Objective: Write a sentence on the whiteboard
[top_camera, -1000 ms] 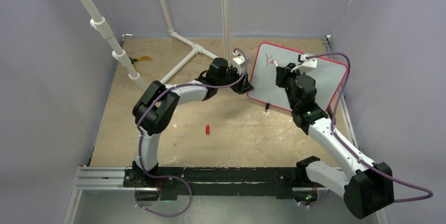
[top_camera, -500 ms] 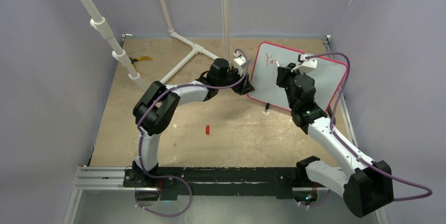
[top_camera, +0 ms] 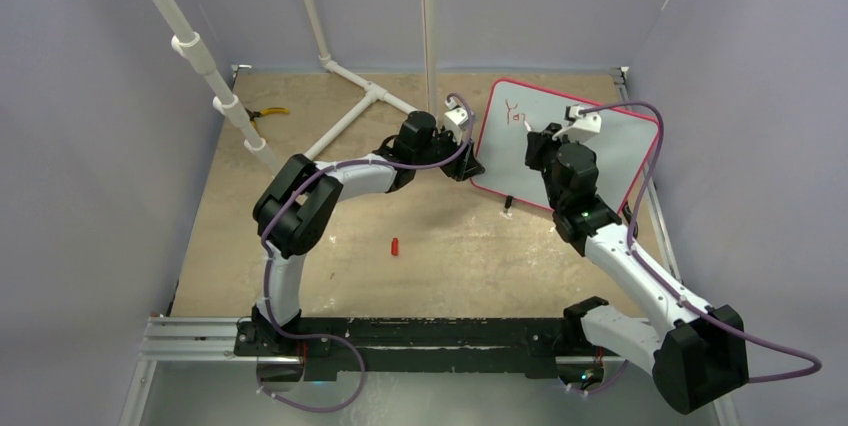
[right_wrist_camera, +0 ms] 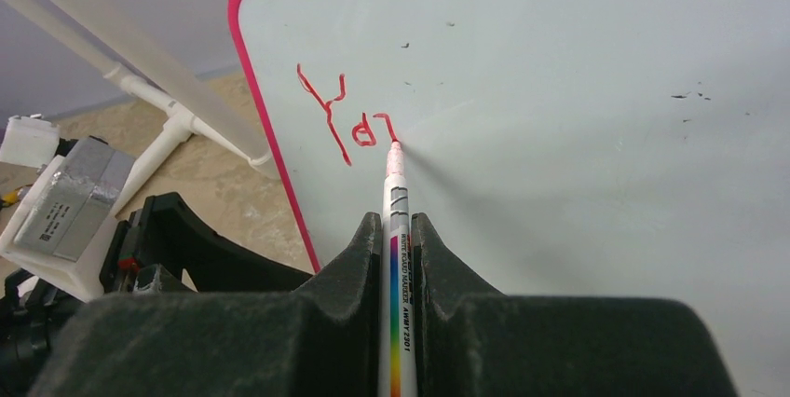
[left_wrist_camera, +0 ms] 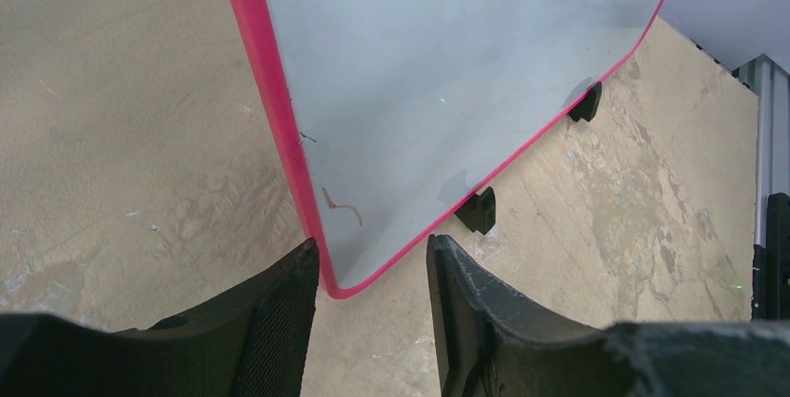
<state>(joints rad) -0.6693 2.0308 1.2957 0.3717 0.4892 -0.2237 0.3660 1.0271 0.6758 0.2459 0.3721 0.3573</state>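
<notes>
Moved since earlier frame: right gripper [right_wrist_camera: 396,222] has slid a little to its right along the board, and a third red stroke now stands after the first two letters; left arm has not shifted
Right jaws: nearly closed, clamped on the marker [right_wrist_camera: 398,229], whose white barrel runs out between the two fingers
Marker tip: straight ahead of the right jaws, touching the whiteboard [right_wrist_camera: 578,117] at the end of the newest stroke
Sentence [right_wrist_camera: 345,122]: only its start is written, a red "Y", a rounded letter and a short hooked stroke, just ahead and left of the right jaws, near the board's upper left corner
Left jaws: about half open; left gripper [left_wrist_camera: 373,262] straddles the board's lower corner, one finger against the red frame, the other at or just off it
Whiteboard from left jaws: corner sits between the fingers, white face stretches ahead
Black feet [left_wrist_camera: 478,211]: under the board's lower edge, ahead and right of the left jaws
Small red piece [top_camera: 395,245]: on the table [top_camera: 330,276], well apart from both jaws
</notes>
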